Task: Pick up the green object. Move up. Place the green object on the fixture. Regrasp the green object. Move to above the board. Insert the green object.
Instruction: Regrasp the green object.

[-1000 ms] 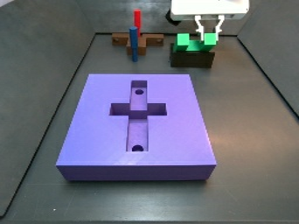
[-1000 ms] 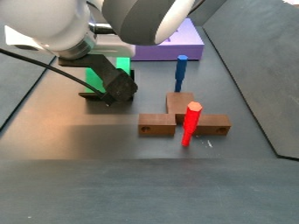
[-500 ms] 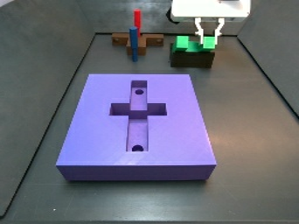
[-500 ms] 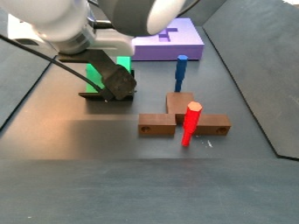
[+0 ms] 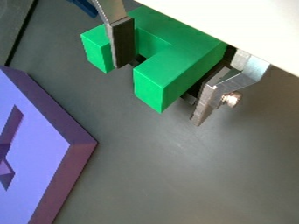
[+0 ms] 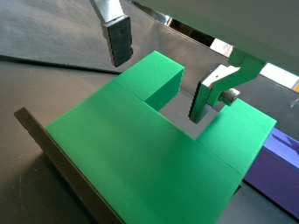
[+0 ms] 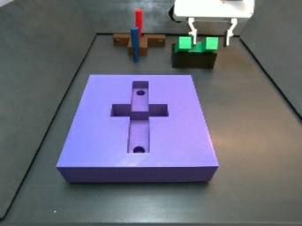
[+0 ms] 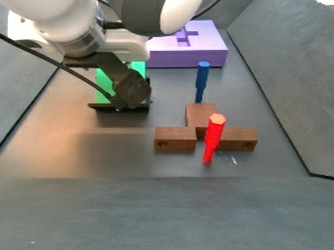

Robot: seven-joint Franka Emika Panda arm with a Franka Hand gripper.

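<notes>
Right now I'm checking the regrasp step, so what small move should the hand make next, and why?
Probably rise clear, fingers still open. The green object sits on the fixture, and the hand is at it with its fingers apart. In both wrist views one plate is in the notch and the other outside an arm of the piece, not clearly pressing it.

Setting: robot lab test cell | dark grey worktop, raised black edges | gripper (image 7: 207,38) at far right corner, above fixture (image 7: 195,57) | purple board (image 7: 141,124) mid-worktop
</notes>
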